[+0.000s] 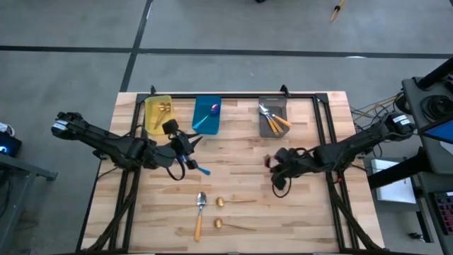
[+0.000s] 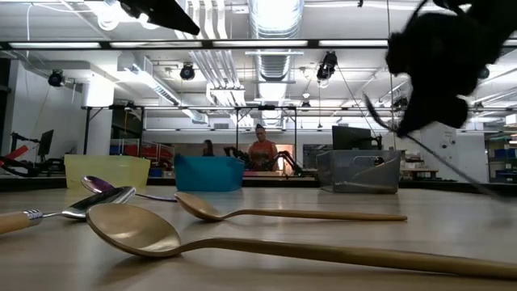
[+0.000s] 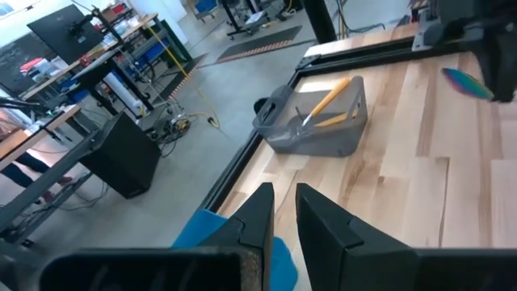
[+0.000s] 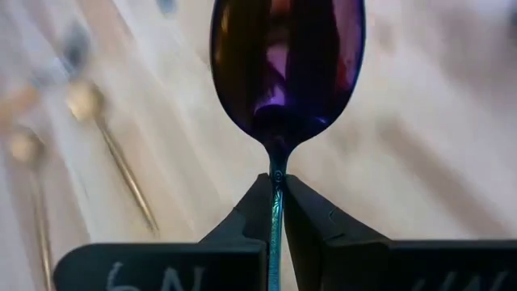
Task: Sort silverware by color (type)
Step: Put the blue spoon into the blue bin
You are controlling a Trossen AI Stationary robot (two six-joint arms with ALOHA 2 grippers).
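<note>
**Between the right fingers: a purple spoon, bowl pointing forward**

Between the two dark fingers (image 4: 246,212) of the right gripper (image 1: 277,164) sits the thin teal handle of a shiny purple metal spoon (image 4: 287,65). The fingers are closed tight on it. The spoon's long line runs straight out ahead of the fingers, with the bowl at the far end. This gripper hangs above the wooden bench (image 1: 304,219), on its right half.

The blue plastic bin (image 1: 207,115) lies away to the left, along the back edge, between the yellow plastic bin (image 1: 158,113) and the grey plastic bin (image 1: 272,117). It already holds a purple spoon, so I think this one goes there too. The right arm must carry it across and back.

The left gripper (image 1: 185,150) is much nearer that blue bin. Its fingers (image 3: 260,217) are almost closed. A teal bit shows below them, but they do not hold it.

Near the front lie two thin gold spoons (image 1: 236,202) and one silver spoon with an orange handle (image 1: 200,213).

In the low view the right gripper is only a dark blob, cut off at the top.
</note>
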